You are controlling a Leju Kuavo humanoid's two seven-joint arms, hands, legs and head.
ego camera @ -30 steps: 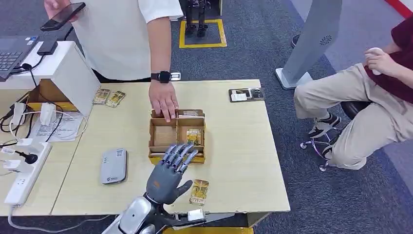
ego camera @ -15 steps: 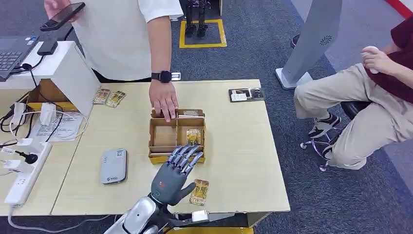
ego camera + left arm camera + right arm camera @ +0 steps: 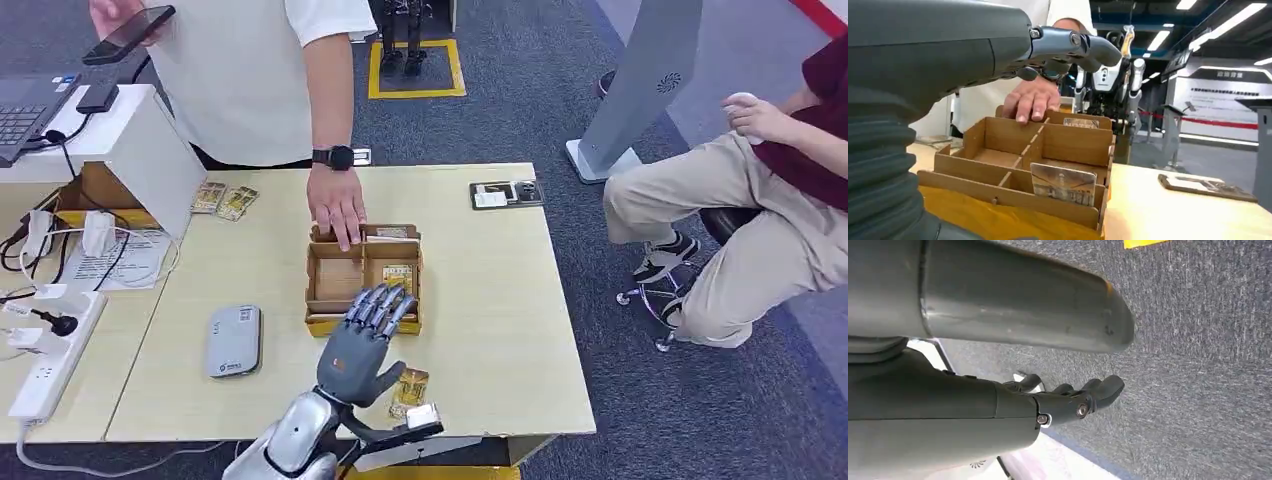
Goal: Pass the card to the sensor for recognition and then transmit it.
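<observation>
My left hand (image 3: 362,340) hovers open over the table's front edge, its fingers spread above the front wall of a cardboard divider box (image 3: 312,272). A yellow card (image 3: 398,277) stands in the box's front right compartment, just past my fingertips; the left wrist view shows this card (image 3: 1063,183) upright against the box (image 3: 998,135). Another card (image 3: 411,386) lies flat on the table beside my thumb. The grey sensor pad (image 3: 234,341) lies to the left of the hand. My right hand (image 3: 1068,402) hangs over the carpet, holding nothing, fingers loosely bent.
A standing person's hand (image 3: 337,212) rests on the box's back edge. Two cards (image 3: 224,200) lie at the back left, a black tray (image 3: 507,193) at the back right. A power strip (image 3: 55,350) and cables occupy the left. A seated person (image 3: 740,200) is at the right.
My left hand has moved a little forward and to the right, so its fingers now reach over the box's front wall and its thumb sits by the flat card.
</observation>
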